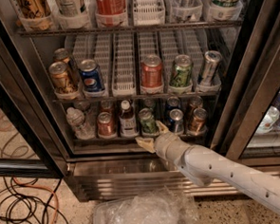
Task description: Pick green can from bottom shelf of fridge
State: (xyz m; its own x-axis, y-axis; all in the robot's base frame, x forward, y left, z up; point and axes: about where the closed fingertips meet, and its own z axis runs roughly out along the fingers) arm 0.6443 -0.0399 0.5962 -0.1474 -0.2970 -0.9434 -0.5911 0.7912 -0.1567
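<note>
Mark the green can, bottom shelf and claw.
green can (148, 123): camera view, its dark green side.
bottom shelf (99, 141): camera view, front rail.
claw (154, 136): camera view, between its open fingertips, just before the green can.

On the bottom shelf (104, 141) of the fridge (125, 179), the green can (147, 121) between a bottle (127, 119) at left and a second can (176, 120) at right. Just before it, at the shelf's front rail, the gripper (153, 135).
</note>
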